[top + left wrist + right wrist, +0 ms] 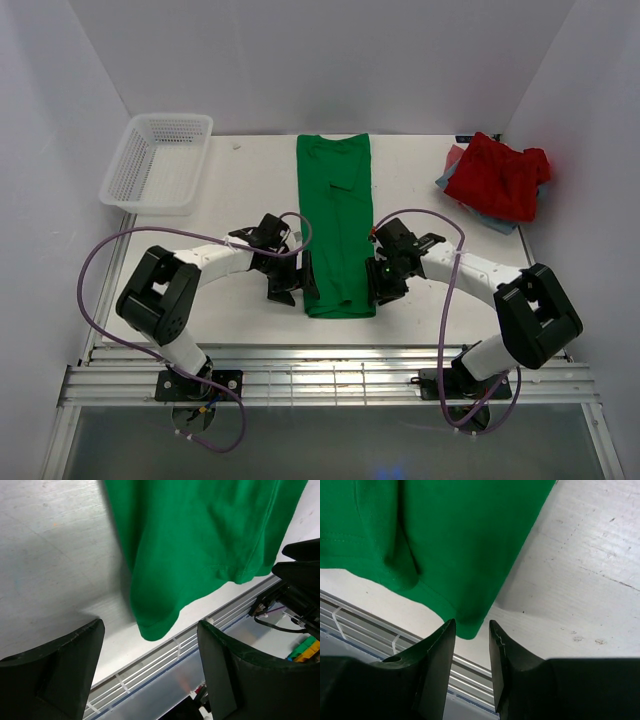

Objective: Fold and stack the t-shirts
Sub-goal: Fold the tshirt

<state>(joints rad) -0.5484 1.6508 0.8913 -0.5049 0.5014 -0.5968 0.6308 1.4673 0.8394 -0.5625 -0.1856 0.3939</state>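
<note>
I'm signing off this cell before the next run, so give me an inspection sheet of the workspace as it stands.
Surface: white table, scuffed in the wrist views.
Job's things: green t-shirt folded into a long strip at centre; red t-shirt bunched at far right on a blue-grey one.
Clutter: white mesh basket at far left, looks empty.
Grippers: left tool wide open at the strip's near left corner; right tool narrowly open at its near right corner; neither grips cloth.
Cables: purple cables loop along both arms.
Surroundings: white walls; nothing else seen.
</note>
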